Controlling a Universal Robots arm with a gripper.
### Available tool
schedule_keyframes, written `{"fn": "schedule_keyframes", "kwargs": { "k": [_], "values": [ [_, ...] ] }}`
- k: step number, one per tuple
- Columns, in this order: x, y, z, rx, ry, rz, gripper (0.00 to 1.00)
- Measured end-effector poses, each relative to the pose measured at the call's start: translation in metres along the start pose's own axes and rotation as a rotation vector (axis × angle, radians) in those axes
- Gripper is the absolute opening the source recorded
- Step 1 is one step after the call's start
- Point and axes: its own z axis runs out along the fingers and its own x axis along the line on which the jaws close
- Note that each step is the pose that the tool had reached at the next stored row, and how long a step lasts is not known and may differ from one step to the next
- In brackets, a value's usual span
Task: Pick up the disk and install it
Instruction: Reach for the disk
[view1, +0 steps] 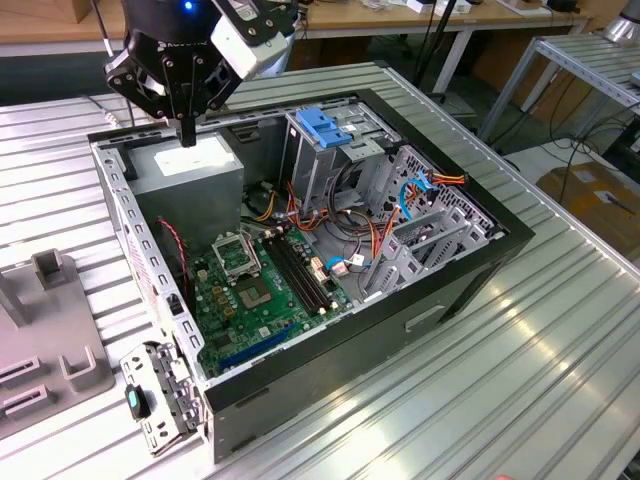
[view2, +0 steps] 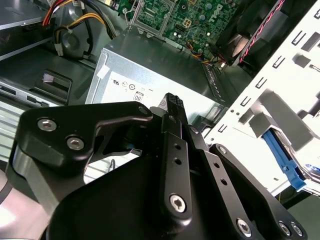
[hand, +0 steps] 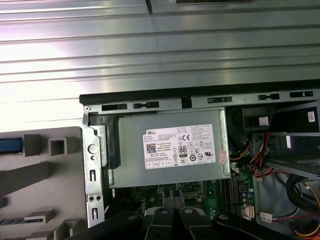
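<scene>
- Grey holder fixture (view1: 60, 345) stands at the exterior view's left, beside the computer case (view1: 400, 330). In the second wrist view the disk (view2: 281, 156) seems to sit in it, judging by a blue side rail. It is not yet picked up.
- Gripper (view1: 187, 135) hangs over the power supply box (view1: 195, 185), fingers pressed together on nothing and well apart from the fixture.
- A good pickup likely needs the fingers spread, then squared across the disk's flat faces.
- Drive cage (view1: 310, 165) with blue latch (view1: 322, 125) stands further right, and its bay is hidden.
- The disk's body and label are cut off.
</scene>
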Motion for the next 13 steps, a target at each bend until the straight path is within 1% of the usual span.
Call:
{"fn": "schedule_keyframes", "kwargs": {
  "k": [7, 11, 13],
  "values": [
    [0.0013, -0.0001, 0.0, 0.0, 0.0, 0.0, 0.11],
    [0.0051, -0.0004, -0.0002, 0.0, 0.0, 0.0, 0.11],
    [0.0092, -0.0007, -0.0002, 0.0, 0.0, 0.0, 0.11]
  ]
}}
